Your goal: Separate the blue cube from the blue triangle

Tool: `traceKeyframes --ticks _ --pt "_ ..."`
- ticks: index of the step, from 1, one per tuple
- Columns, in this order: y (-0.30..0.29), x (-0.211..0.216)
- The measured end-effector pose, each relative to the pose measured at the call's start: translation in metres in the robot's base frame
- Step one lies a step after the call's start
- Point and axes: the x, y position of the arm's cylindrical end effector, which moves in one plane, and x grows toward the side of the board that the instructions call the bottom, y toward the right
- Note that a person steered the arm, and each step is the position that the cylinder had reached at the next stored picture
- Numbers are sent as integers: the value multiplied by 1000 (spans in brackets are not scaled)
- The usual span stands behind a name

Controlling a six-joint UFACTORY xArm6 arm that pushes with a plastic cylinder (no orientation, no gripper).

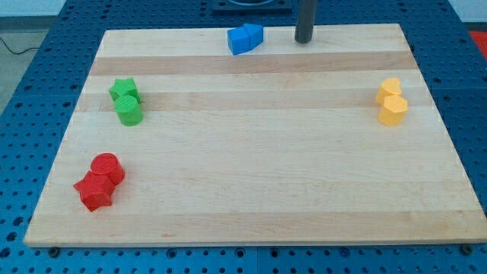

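The blue cube (253, 33) and the blue triangle (239, 41) sit touching each other near the top edge of the wooden board (259, 167), a little left of centre. The triangle is on the right and slightly farther up; the cube is on the left. My tip (304, 39) is on the board near its top edge, to the right of the blue pair, about a block's width or more from the triangle and not touching it.
Two green blocks (125, 100) sit together at the view's left. Two red blocks (100, 181) sit together at the lower left. Two yellow blocks (392, 101) sit together at the right. Blue perforated table surrounds the board.
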Motion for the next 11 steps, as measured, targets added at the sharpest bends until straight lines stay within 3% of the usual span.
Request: traceKeyframes --ticks 2,4,5,6,7,9,11 --pt "-70 -7" --pt "-123 32" --pt "-107 31" --pt "-42 30" --pt "-23 51" --pt "-90 57" --pt "-105 85"
